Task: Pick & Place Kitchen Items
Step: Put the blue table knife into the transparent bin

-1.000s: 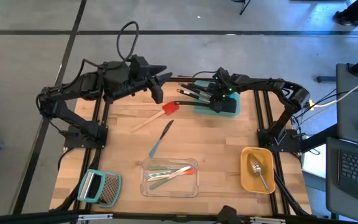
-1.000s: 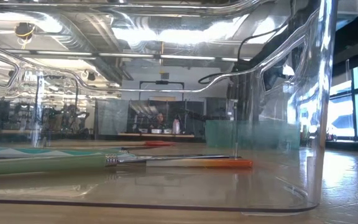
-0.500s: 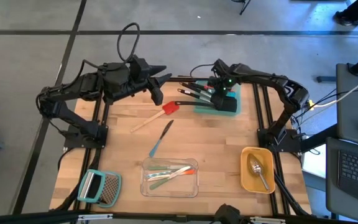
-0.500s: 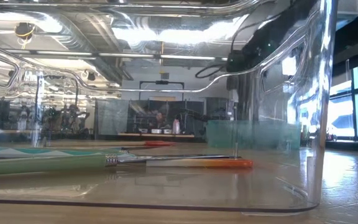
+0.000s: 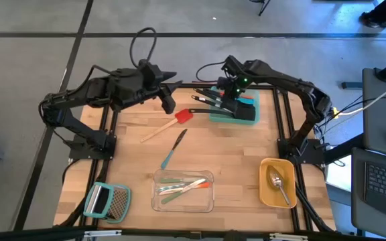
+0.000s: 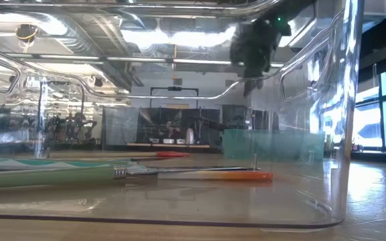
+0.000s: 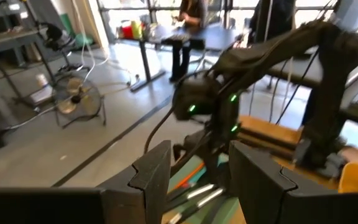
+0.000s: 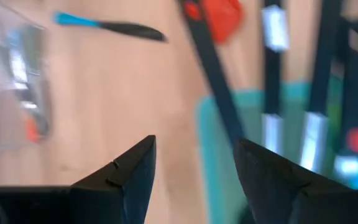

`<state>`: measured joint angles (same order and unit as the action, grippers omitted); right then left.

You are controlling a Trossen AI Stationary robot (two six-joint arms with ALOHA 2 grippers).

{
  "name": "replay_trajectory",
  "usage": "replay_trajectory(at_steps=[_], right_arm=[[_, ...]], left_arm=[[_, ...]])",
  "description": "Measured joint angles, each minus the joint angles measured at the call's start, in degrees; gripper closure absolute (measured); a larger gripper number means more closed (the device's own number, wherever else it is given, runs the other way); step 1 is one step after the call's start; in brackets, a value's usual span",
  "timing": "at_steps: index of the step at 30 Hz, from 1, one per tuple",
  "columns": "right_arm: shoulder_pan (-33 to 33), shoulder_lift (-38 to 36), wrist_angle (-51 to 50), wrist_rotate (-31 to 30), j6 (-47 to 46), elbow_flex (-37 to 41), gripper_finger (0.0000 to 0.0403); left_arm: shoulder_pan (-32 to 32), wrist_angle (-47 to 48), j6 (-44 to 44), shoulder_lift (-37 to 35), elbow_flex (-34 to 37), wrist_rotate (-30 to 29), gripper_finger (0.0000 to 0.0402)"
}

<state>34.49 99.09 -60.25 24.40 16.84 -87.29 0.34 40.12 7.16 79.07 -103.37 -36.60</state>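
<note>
Wooden slats form the table (image 5: 233,157), and most of its middle lies bare, giving open room between the far trays and the near ones. At the far right edge sits a teal container (image 5: 246,115) holding several black utensils (image 5: 208,100) whose steel-and-black handles stick out leftward past its rim over the wood. The right gripper (image 5: 228,82) hangs above that container's far left corner, clear of the handles; its fingers (image 8: 124,180) stand apart with nothing between them. The left gripper (image 5: 174,83) waits over the table's far edge, left of centre, its fingers (image 7: 151,177) parted and empty.

Just beside the left gripper, on the wood, lies a wooden-handled red spatula (image 5: 167,124), its red head near the protruding black handles. Near it, toward the centre, a slim black tool with a blue handle (image 5: 173,150) lies alone at an angle. A clear container (image 5: 210,199) at the near edge holds green and orange tools (image 5: 183,187). To its left, at the near left corner, rests a teal-handled grater (image 5: 109,201). At the near right, a yellow container (image 5: 265,189) holds a silver spoon (image 5: 279,184).
</note>
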Motion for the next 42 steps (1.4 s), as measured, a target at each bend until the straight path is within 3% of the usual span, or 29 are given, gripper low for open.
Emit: replay_trajectory(at_steps=[6, 13, 20, 24, 28, 33, 38, 42], right_arm=[[-4.0, 0.0, 0.4, 7.1, -1.4, -1.0, 0.0186], [-9.6, 0.0, 1.7, 7.8, -0.4, -1.0, 0.0185], [-15.0, 0.0, 9.2, 7.6, 3.4, -1.0, 0.0185], [-18.0, 0.0, 10.3, 3.6, 2.5, -1.0, 0.0185], [-19.4, 0.0, 9.8, -1.3, 1.8, -1.0, 0.0185], [-19.6, 0.0, 9.7, -2.0, -1.5, -1.0, 0.0185], [-19.6, 0.0, 9.8, -2.0, -7.4, -0.7, 0.0192], [-20.0, 0.0, 9.7, -1.9, -10.6, 0.6, 0.0231]], left_arm=[[0.7, 6.1, 2.6, 0.4, 0.0, -0.4, 0.0245], [0.7, 13.0, 7.9, 3.1, 1.4, -0.7, 0.0245], [3.1, 13.1, 17.9, 4.2, 13.4, 4.8, 0.0245], [3.0, 11.8, 25.6, 3.4, 23.2, 8.1, 0.0246], [2.3, 8.5, 32.4, 3.5, 33.0, 13.7, 0.0260], [2.0, -8.1, 36.8, 4.4, 45.0, 19.8, 0.0302], [3.3, -20.0, 40.3, 5.8, 52.8, 23.7, 0.0383], [4.2, -27.4, 41.6, 8.0, 55.8, 27.1, 0.0399]])
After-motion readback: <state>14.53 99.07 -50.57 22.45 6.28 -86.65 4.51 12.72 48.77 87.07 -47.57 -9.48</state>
